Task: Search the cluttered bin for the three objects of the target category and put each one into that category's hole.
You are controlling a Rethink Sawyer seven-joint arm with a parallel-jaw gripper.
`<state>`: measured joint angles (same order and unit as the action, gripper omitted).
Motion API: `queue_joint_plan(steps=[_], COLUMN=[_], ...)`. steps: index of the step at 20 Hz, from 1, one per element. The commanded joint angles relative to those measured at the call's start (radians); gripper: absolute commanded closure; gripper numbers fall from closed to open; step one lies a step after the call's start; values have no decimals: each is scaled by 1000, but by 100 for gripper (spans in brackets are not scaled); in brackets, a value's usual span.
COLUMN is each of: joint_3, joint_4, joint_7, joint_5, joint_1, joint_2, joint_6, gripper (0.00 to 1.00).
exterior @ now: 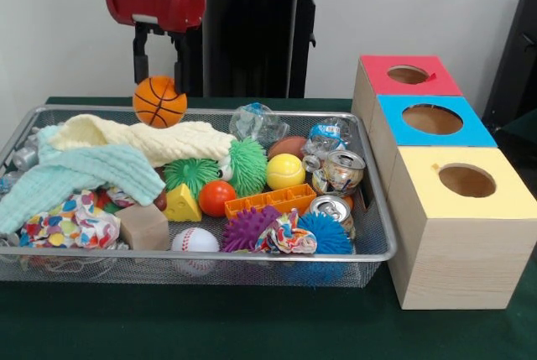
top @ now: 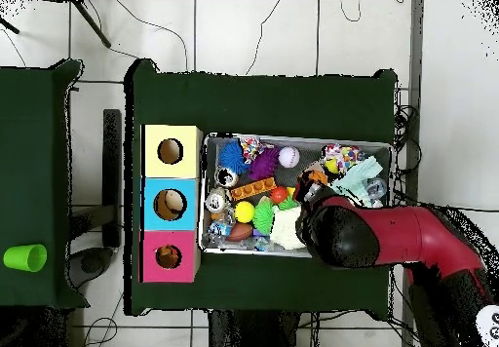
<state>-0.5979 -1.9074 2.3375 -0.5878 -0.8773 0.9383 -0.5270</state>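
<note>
From the front, the hand (exterior: 159,83) is clamped on a small orange basketball (exterior: 159,101), held well above the middle of the wire bin (exterior: 369,253). From overhead, the red arm (top: 390,236) covers the bin's (top: 292,141) end away from the three holed boxes (top: 171,203).

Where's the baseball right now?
Front view: the baseball lies at the bin's near edge, left of centre, between the tan block and the purple spiky ball.
</note>
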Motion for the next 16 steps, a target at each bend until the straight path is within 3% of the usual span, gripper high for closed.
queue_joint_plan(steps=[1, 16], joint_3=[-10, -2], joint_4=[9, -2], joint_7=[-120, -102], joint_5=[31, 46], joint_1=[21, 34], joint_2=[-41, -39], joint_6=[-129, -111], gripper=[0, 0])
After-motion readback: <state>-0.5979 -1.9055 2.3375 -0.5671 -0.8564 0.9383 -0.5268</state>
